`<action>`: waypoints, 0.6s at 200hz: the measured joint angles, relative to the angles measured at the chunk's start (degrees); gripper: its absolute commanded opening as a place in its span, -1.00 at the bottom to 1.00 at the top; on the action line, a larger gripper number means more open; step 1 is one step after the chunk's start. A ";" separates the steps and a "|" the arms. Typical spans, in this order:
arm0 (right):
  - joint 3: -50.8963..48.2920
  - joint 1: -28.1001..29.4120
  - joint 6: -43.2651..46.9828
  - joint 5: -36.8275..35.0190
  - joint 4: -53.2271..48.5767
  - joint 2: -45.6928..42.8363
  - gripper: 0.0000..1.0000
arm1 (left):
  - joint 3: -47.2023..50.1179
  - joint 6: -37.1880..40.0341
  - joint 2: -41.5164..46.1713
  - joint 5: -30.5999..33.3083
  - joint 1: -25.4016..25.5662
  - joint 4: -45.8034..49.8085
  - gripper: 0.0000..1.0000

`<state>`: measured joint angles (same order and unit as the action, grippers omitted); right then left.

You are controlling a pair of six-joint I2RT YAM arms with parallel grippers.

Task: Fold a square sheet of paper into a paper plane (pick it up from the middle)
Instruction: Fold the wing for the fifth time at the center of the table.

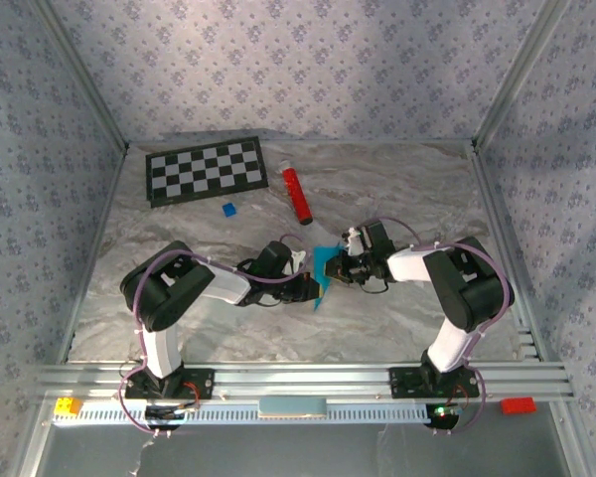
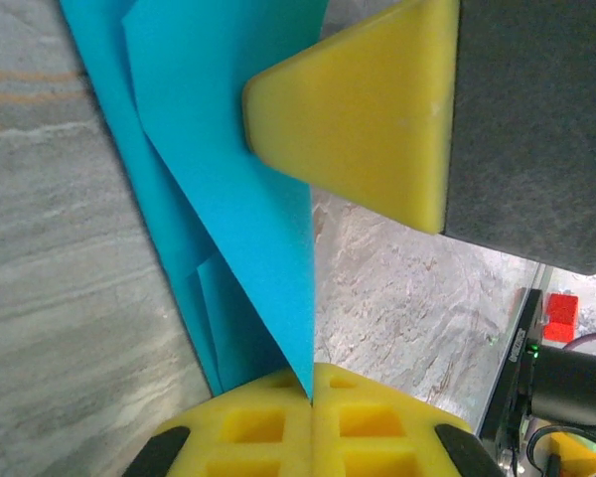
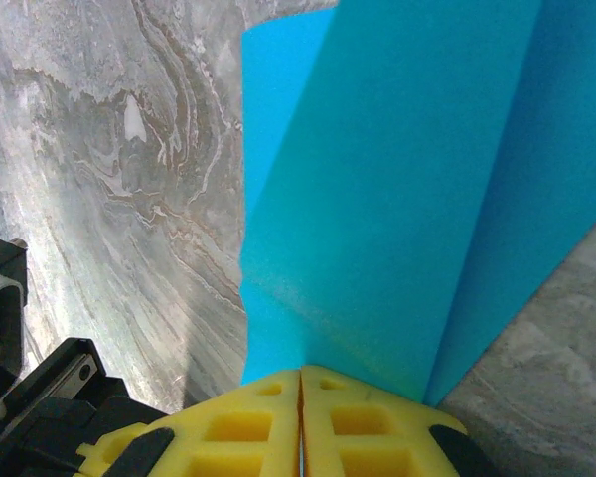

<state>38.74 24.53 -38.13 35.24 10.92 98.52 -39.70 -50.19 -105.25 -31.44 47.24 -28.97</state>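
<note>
Folded cyan paper sheet (image 1: pixel 321 270) – dual pinch

Left gripper (image 2: pixel 311 396) and right gripper (image 3: pixel 301 383) each have both fingers pressed together on the sheet's creased edge – near the centre of the marble table (image 1: pixel 407 194), toward its near edge.

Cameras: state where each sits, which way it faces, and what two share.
Top external: above, behind the bases, looking down on the table; left arm and right arm meet at the blue paper.
Left wrist: looks along the left gripper, shut on the blue paper.
Right wrist: looks along the right gripper, shut on it.
Shared: the paper, in all.
</note>
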 measured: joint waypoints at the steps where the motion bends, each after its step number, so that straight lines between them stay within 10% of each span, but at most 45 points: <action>1: 0.00 0.00 0.02 0.00 -0.02 0.00 -0.80 | 0.00 0.07 0.00 -0.09 0.00 0.02 -0.93; 80: 0.48 0.15 0.13 -0.59 -1.09 0.02 -0.81 | 0.98 2.86 1.66 -2.60 -0.13 2.43 -0.75; 120: 0.48 0.15 0.13 -0.59 -1.14 0.02 -0.81 | 1.36 4.20 2.19 -3.50 -0.26 4.37 -1.00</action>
<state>39.22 24.69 -38.00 34.65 9.78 98.54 -38.35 -46.00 -103.07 -34.94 46.98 -24.60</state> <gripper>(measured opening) 0.096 0.046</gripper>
